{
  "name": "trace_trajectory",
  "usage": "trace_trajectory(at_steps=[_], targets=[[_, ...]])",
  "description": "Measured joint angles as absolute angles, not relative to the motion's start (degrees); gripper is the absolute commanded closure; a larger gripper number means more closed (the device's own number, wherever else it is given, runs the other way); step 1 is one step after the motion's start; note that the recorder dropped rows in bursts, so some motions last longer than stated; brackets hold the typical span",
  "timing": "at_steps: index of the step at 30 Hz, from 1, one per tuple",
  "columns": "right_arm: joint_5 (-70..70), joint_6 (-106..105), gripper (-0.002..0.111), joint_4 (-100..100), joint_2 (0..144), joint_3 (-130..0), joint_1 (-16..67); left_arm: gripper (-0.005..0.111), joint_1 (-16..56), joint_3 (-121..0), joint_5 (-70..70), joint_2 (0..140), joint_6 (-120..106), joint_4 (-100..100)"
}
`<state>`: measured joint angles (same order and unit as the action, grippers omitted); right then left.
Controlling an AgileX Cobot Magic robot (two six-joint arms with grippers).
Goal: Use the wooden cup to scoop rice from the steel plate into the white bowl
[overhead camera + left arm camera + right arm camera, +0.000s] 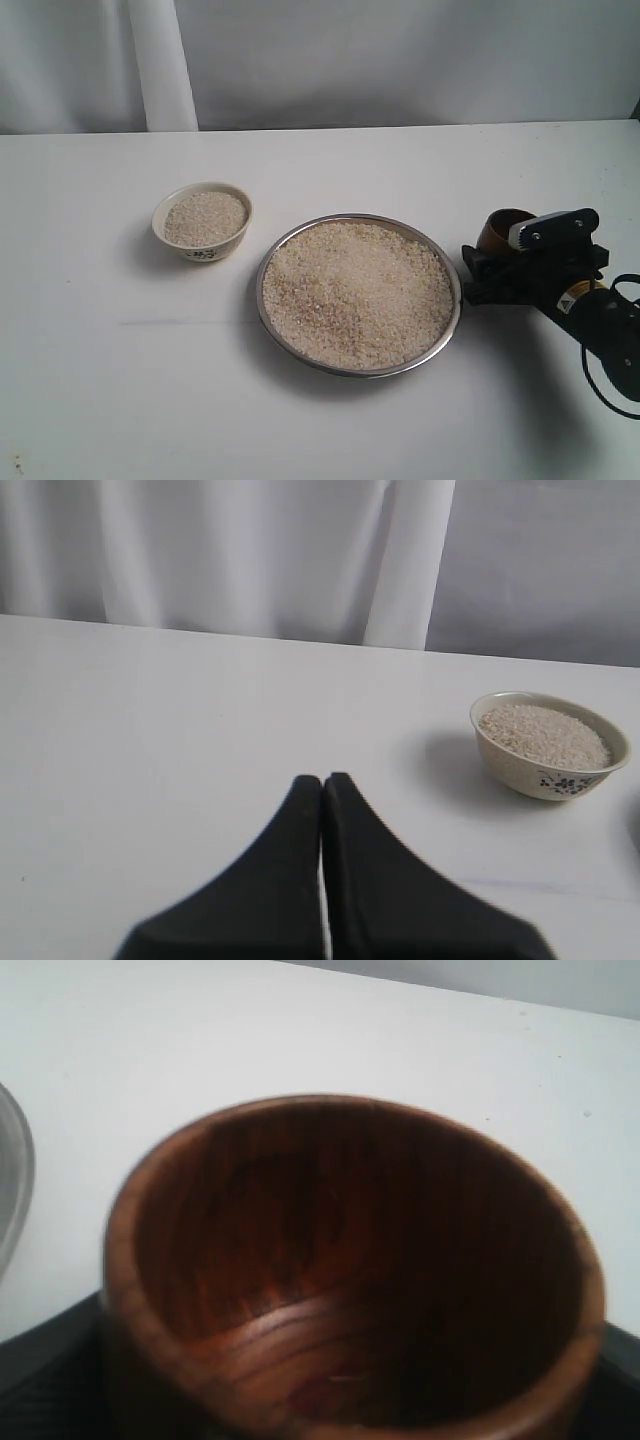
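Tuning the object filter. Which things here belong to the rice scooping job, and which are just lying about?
Job: rice, steel plate, white bowl, wooden cup, right claw gripping the cup.
Not the job: table, white curtain, left claw, shut and holding nothing.

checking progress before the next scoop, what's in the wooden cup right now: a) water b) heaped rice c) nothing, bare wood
c, the right wrist view looks straight into the wooden cup and shows only bare dark wood, no grains
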<state>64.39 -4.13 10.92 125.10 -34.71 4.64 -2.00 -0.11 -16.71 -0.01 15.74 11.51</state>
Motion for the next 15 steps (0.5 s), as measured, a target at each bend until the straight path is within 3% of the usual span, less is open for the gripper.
trace_trajectory(at_steps=[1, 3, 9, 11, 12, 15], targets=[[64.39, -4.13, 0.068, 10.81, 125.10, -34.71, 4.64, 0.107, -2.00, -0.11, -16.71, -0.01, 15.74, 11.51], [64.39, -3.68, 0.076, 10.43, 125.10, -34.71, 4.64, 0.107, -2.00, -0.11, -16.71, -0.01, 15.74, 11.51], [64.39, -3.29, 0.083, 10.17, 125.10, -34.71, 4.64, 0.107, -2.00, -0.11, -16.71, -0.01, 15.74, 11.51], [64.39, -3.93, 0.094, 10.17, 125.10, -34.71, 4.64, 0.107, -2.00, -0.11, -16.71, -0.01, 15.74, 11.51], [64.31, -4.04, 0.108, 10.17, 125.10, -34.71, 4.64, 0.107, -2.00, -0.11, -16.71, -0.01, 15.74, 11.51], [60.82, -4.04, 0.108, 10.53, 122.95, -34.71, 4.64, 0.107, -2.00, -0.11, -16.71, -0.01, 15.74, 11.51]])
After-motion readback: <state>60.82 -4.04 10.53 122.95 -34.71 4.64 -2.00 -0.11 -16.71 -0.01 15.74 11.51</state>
